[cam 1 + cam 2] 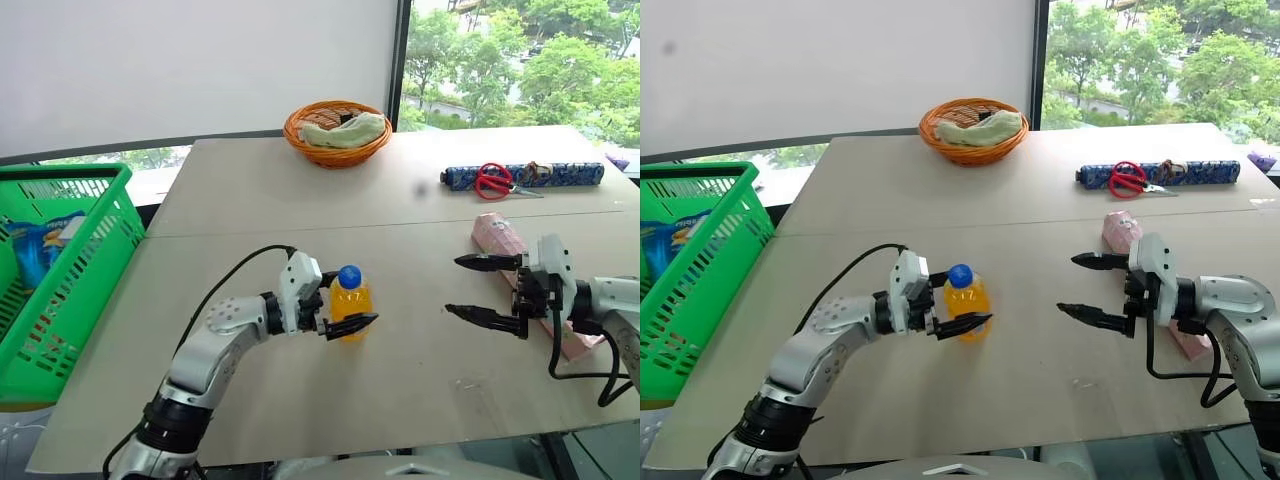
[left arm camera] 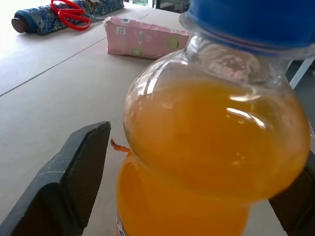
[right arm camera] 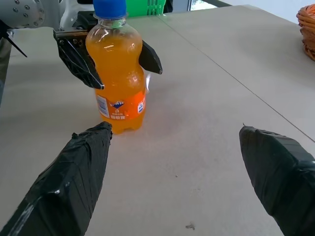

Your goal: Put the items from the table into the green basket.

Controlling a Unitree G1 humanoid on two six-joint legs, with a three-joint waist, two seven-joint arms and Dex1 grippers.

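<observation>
Your left gripper [image 1: 350, 318] had its fingers spread around the orange bottle [image 1: 350, 302], standing mid-bench [image 1: 420, 360]; the right wrist view showed gaps either side. Right gripper [image 1: 478, 290] gaped empty. Green basket [image 1: 95, 250] sat far left.

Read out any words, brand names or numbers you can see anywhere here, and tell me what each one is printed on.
Nothing can be read for certain.
Orange-drink bottle: orange-red label with a small blue angular logo, print too small to read.
Pink packet: small green and white marks, too blurred to read.
Blue bag in the green basket: lettering too small to read.
Red-handled scissors and patterned roll: no text visible.
</observation>
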